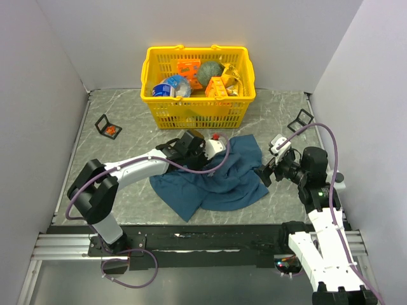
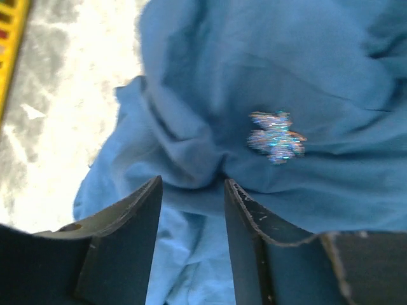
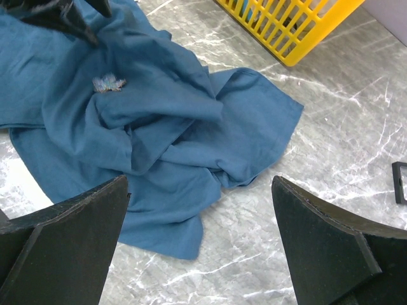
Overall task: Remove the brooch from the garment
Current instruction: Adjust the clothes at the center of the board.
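Note:
The garment (image 1: 222, 181) is a crumpled blue cloth lying in the middle of the table. The brooch (image 2: 276, 136) is a small glittery silver-blue piece with faint orange glints, pinned on a fold of the garment (image 2: 254, 63). In the right wrist view the brooch (image 3: 108, 82) lies on the garment (image 3: 159, 127) just below the left arm's fingers. My left gripper (image 2: 193, 180) hovers over the cloth, partly open with only cloth showing in the gap, and the brooch sits ahead and to its right. My right gripper (image 3: 199, 179) stands wide open over bare table at the cloth's right edge. I cannot make out the brooch in the top view.
A yellow basket (image 1: 149, 70) full of packets stands at the back, close behind the cloth. Small black frames lie at the far left (image 1: 107, 125) and far right (image 1: 304, 119). White walls close in both sides. The left gripper (image 1: 216, 151) and right gripper (image 1: 266, 173) flank the cloth.

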`<state>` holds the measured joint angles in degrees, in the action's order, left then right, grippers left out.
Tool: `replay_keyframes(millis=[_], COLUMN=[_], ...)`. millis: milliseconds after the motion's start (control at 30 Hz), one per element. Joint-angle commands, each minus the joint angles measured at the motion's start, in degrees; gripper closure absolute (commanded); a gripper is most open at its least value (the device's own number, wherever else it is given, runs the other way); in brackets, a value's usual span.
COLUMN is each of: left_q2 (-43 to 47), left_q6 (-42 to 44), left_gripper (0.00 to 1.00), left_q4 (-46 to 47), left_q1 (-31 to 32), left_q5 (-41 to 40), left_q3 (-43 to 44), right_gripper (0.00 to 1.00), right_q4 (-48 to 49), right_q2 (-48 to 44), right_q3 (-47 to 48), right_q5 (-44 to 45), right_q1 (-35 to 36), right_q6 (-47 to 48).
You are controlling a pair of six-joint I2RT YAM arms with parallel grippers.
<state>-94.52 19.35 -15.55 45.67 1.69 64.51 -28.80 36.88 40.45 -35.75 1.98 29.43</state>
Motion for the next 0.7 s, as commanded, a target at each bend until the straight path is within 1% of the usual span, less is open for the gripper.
replay_keyframes(millis=[0, 200, 233, 300, 467, 567, 667], left_q2=[2.3, -0.4, -0.8, -2.9, -7.7, -10.2, -10.9], left_q6=[0.3, 2.1, 2.6, 2.6, 1.0, 0.1, -0.5], left_gripper=[0.5, 0.52, 0.53, 0.53, 0.53, 0.53, 0.54], left_q4=[-0.6, -2.5, -3.4, -4.4, -5.1, -5.5, -5.6], left_q1=[0.5, 2.3, 2.7, 3.5, 5.7, 5.8, 5.8], left_q5=[7.5, 13.7, 15.8, 16.5, 10.5, 6.9, 5.0], left_q3=[2.5, 5.6, 6.1, 7.2, 8.6, 9.0, 9.3], right_gripper=[0.0, 0.0, 0.0, 0.0, 0.0, 0.0, 0.0], right_q4=[0.1, 0.1, 0.1, 0.1, 0.1, 0.1, 0.1], right_q2=[-0.5, -0.8, -0.8, -0.8, -0.8, -0.8, -0.7], right_q3=[0.2, 0.0, 0.0, -0.1, -0.2, -0.2, -0.2], right_q5=[-1.2, -1.1, -1.1, -0.9, -0.9, -0.9, -0.9], right_q1=[-0.1, -0.1, -0.2, -0.2, -0.1, -0.2, -0.1], right_q6=[-0.3, -0.3, -0.3, -0.2, -0.3, -0.2, -0.1])
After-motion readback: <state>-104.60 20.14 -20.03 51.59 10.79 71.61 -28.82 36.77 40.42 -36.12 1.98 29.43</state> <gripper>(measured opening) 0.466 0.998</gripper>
